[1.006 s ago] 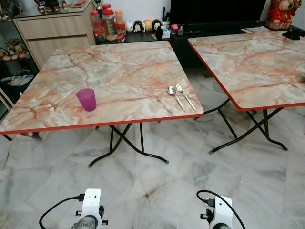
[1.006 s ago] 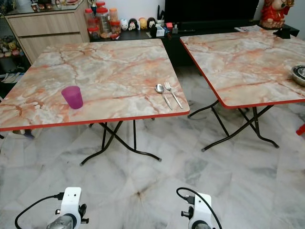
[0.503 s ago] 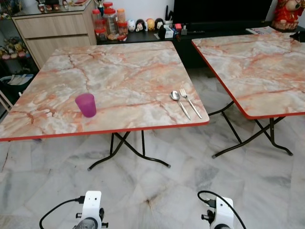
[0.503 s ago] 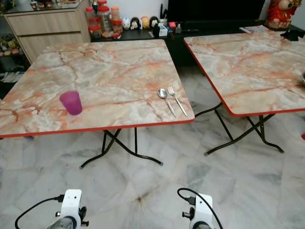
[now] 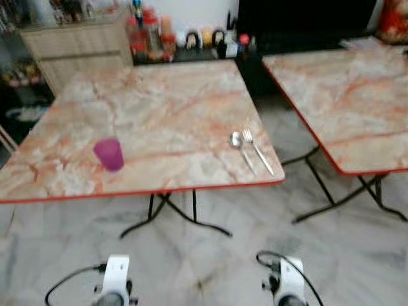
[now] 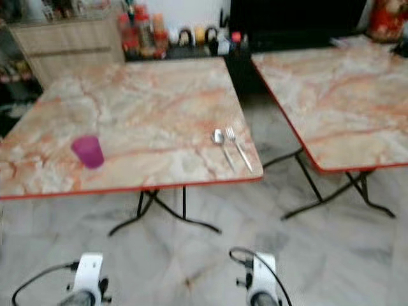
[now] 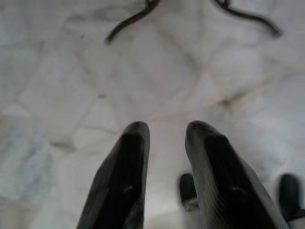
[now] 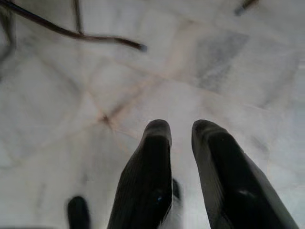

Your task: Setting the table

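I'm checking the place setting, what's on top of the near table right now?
On the near table stand a purple cup toward the left and a spoon and fork side by side near the right front corner. Nothing covers them.

Even, soft indoor light; head views motion-blurred throughout; wrist views soft, floor [image 7: 57, 86] pale, slightly washed out.

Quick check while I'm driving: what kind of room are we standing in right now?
Probably a home living or dining area: two marble-patterned folding tables on a pale marble floor, a wooden sideboard, and jars and figurines along the wall. A purple cup, spoon and fork lie on the nearer table.
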{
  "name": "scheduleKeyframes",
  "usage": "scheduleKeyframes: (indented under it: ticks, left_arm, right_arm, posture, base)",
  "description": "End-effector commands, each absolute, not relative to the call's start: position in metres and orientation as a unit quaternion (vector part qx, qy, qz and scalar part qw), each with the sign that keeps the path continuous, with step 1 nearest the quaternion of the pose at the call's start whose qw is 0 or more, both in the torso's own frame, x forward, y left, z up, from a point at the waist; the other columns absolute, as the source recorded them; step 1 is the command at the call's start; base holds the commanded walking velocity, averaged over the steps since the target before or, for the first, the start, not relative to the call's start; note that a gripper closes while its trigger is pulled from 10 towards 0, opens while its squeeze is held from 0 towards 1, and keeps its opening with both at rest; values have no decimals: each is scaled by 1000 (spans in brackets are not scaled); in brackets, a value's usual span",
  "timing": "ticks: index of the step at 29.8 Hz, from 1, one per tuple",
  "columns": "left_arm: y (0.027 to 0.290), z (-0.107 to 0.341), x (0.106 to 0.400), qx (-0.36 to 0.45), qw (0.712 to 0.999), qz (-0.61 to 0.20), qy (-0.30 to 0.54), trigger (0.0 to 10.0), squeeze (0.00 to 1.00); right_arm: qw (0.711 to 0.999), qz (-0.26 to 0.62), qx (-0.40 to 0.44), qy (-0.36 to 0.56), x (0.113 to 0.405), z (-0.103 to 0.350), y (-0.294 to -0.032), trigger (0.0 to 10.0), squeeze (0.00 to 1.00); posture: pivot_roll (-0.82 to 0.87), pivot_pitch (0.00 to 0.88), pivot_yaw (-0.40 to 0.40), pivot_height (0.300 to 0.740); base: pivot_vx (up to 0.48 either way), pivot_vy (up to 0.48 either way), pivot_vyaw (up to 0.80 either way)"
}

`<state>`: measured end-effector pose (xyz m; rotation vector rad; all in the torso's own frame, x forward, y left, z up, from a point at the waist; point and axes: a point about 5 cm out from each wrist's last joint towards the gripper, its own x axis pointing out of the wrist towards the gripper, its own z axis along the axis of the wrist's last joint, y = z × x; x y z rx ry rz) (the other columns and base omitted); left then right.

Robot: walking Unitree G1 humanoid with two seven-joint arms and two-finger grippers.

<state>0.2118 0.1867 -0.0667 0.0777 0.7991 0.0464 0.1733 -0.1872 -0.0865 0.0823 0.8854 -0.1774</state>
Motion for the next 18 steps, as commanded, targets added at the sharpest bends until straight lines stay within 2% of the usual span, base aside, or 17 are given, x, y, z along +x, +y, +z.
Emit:
scheduleKeyframes:
  ticks: [1, 18]
  left_arm:
    - [196, -67, 209, 49, 917, 28, 396, 10000, 0]
    - [195, -68, 208, 41, 916, 32, 398, 10000, 0]
  right_arm:
    - [904, -83, 43, 417, 182, -83, -184, 10000, 0]
    - [904, -86, 47, 417, 182, -83, -184, 10000, 0]
  posture:
    - [5, 0, 15, 740]
    - [8, 0, 7, 740]
  base:
    - [322, 0, 587]
    - [322, 0, 35]
